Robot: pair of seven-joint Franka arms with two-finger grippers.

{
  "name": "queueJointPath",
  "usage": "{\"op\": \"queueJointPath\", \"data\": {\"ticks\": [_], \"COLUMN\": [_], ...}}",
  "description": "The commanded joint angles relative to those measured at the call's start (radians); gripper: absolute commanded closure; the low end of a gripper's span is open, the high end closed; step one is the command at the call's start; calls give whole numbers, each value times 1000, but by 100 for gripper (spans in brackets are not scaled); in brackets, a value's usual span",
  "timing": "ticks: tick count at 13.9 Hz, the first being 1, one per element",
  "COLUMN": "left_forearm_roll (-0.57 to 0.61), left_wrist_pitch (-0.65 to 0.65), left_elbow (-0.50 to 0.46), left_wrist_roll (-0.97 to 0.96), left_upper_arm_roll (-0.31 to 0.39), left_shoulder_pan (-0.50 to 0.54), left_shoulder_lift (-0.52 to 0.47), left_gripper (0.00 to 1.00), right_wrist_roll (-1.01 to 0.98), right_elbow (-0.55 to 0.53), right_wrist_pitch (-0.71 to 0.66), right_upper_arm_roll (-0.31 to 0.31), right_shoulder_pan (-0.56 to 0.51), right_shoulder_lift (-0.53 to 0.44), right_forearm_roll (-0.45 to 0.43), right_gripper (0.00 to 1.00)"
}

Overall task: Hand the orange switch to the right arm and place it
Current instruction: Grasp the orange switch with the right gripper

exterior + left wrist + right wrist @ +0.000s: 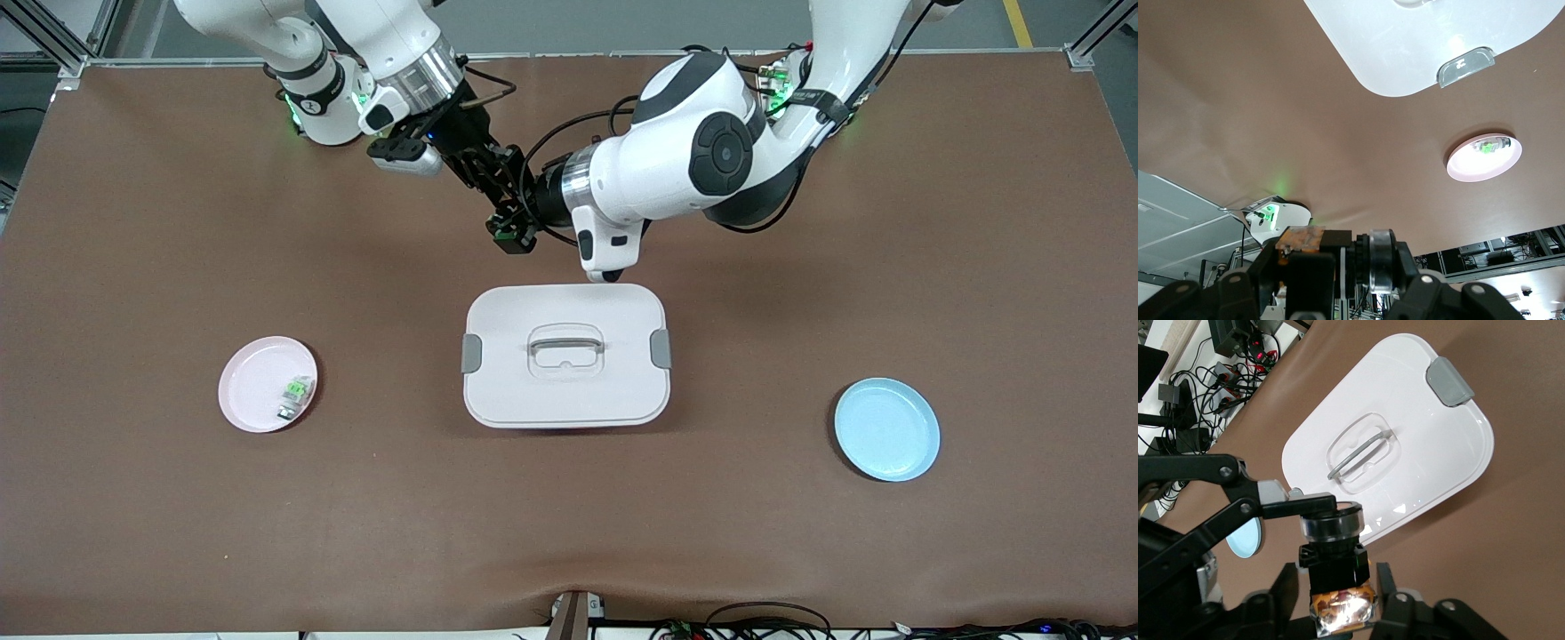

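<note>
Bench [133, 533] cloth runs brown from edge to edge, and both arms lean in from the edge where their bases stand, meeting in the air over bare cloth between that edge and the white lidded box [565, 356] at mid-bench. That meeting point looks chosen for the handover: it is within reach of both wrists and free of the box's lid.

A blue plate [886, 429] lies toward the left arm's end of the bench, bare. A pink plate [267, 384] lies toward the right arm's end and carries a small green-and-clear part [296, 396], so it is probably the place for the drop.

The left gripper [1338, 267] grasps the orange switch [1338, 563] up in the air, its fingers [1238, 280] set against the part's ends. The right gripper [1337, 577] comes in at the orange-marked end, one finger on either side of the black body and very near it; I cannot tell whether they press or leave a sliver of room. Neither arm waits. By my reading, the pass is under way, not finished.
</note>
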Motion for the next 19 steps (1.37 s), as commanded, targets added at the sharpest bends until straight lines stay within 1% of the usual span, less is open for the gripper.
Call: {"op": "queueJointPath", "data": {"ticks": [1,6,7,8,9,15,16,18,19], "left_forearm_roll": [0,0,0,-1,-2,8,37,106,144], "left_wrist_pitch": [0,0,0,-1,-3,-10,-26,-61,-84], "left_elbow": [19,19,19,19,19,20,22,22,22], "left_wrist_roll": [-18,-18,-18,-18,-18,-16,-16,-15,-13], "left_upper_arm_roll": [3,1,3,3,3,3,3,1,3], "left_shoulder_pan": [-13,-12,-12,-12,-12,-1,2,8,11], "left_shoulder_lift": [8,7,7,7,4,-10,-18,-29,-36], "left_gripper": [100,100,86,48,0,0,0,0,0], "right_wrist_roll": [27,28,28,33,33,18,-22,-213,-290], "right_elbow": [-3,-1,-1,-1,-1,2,2,3,8], "right_wrist_pitch": [16,14,16,14,14,9,2,-18,-76], "right_upper_arm_roll": [-2,-2,-2,-2,-2,-2,-2,-3,-6], "right_shoulder_pan": [18,19,19,19,21,21,19,13,7], "right_shoulder_lift": [3,3,5,5,5,12,15,17,15], "right_forearm_roll": [-18,-18,-18,-18,-18,-21,-24,-27,-30], "right_gripper": [100,100,100,100,100,100,100,100,100]}}
